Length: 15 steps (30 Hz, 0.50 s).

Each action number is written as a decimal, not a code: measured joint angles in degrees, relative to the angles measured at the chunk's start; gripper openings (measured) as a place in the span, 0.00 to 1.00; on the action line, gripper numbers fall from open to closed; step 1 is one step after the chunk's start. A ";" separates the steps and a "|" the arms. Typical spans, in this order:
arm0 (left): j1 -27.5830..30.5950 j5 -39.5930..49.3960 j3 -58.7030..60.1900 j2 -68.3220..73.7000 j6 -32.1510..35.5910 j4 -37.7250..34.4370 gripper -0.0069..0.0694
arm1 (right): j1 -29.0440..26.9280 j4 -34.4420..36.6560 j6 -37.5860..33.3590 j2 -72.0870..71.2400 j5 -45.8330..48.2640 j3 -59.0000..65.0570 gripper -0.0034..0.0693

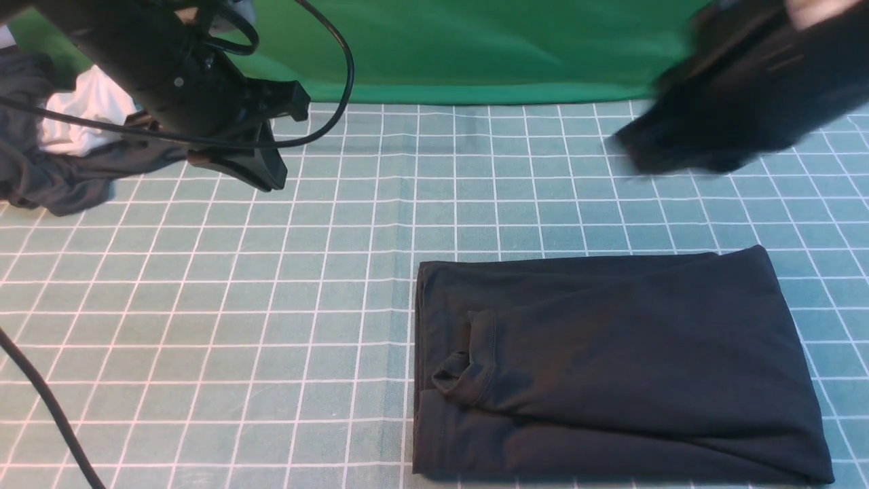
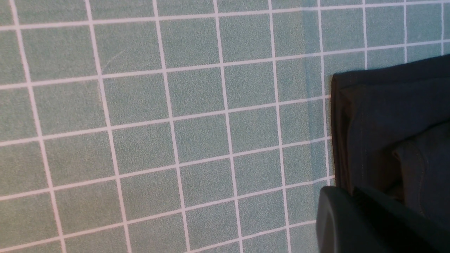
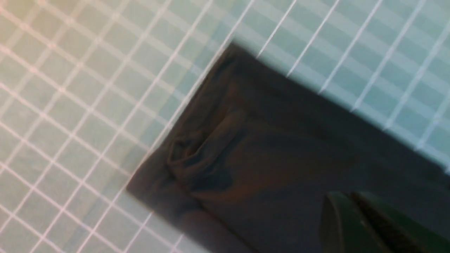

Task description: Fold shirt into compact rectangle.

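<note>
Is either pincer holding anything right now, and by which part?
Nothing is held. The folded shirt lies free on the mat; both the left pincer and right pincer are shut, empty.

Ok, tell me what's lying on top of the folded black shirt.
Nothing separate rests on the shirt; only its own folded layers, with a ribbed cuff bunched near the left edge. The chest print and neck label are covered by the folds. Below it, only the grid mat shows around it.

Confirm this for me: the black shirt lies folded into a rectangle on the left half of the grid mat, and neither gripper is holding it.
One thing is wrong: the side. The front view shows the shirt folded into a rectangle on the right half of the grid mat, not the left. The rest stands: the left gripper and the right gripper are both raised off it, shut and holding nothing.
</note>
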 joint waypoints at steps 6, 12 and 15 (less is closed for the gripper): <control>0.00 0.06 0.00 0.00 0.15 0.00 0.11 | -0.14 -1.52 -1.88 -14.00 0.37 -0.05 0.08; 0.00 -0.05 0.00 0.00 0.35 0.00 0.11 | -0.14 -2.08 -4.80 -31.75 -1.02 7.98 0.08; 0.00 -0.16 0.00 0.00 0.35 0.00 0.11 | -0.14 -2.18 -6.40 -39.49 -6.37 16.53 0.08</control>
